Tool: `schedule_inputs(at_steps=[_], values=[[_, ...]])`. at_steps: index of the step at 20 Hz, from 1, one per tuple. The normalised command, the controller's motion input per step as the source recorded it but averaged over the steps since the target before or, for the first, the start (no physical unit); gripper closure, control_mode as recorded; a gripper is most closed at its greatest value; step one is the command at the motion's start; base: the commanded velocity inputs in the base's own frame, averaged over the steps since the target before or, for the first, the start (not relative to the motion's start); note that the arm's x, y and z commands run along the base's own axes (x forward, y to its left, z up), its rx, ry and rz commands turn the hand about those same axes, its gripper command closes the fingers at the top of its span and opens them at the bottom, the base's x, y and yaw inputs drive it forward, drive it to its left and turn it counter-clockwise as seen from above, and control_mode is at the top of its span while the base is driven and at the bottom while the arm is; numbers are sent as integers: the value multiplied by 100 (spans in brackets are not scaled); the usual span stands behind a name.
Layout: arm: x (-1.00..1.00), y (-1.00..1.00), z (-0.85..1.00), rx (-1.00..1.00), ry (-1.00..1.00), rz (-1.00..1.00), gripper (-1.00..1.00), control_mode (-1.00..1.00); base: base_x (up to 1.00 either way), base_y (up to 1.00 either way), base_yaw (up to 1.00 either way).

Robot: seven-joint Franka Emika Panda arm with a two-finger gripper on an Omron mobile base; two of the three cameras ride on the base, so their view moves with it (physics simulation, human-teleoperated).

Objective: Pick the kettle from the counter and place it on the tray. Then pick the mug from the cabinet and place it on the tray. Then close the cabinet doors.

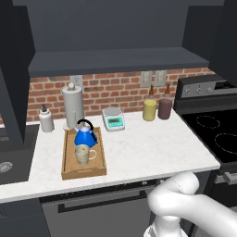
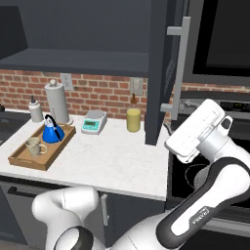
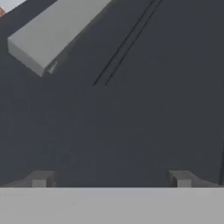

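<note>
The kettle (image 1: 85,137) and the mug (image 1: 83,154) both sit in the tray (image 1: 70,172) on the counter (image 1: 139,152), mug nearer the front. The right base view shows the arm's hand raised close to the open right cabinet door (image 2: 157,73) by its silver handle (image 2: 179,68). The hand view faces that dark panel, gripper (image 3: 111,179) fingers spread wide, holding nothing.

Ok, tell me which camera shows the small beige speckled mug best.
The left base view: the small beige speckled mug stands upright on the light-brown wooden tray, its handle plain. In the right base view the mug is smaller. The hand view faces a dark door panel.
</note>
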Motion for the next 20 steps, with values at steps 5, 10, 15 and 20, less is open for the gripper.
schedule_inputs(at_steps=[5,10,15,20], values=[[-30,64,55,-15,-16,14,-100,-100,0,0,0],[-31,89,33,-22,-12,9,-100,-100,0,0,0],[-26,98,17,-22,-5,1,-100,-100,0,0,0],[-5,100,1,-19,0,-2,-100,-100,0,0,0]])
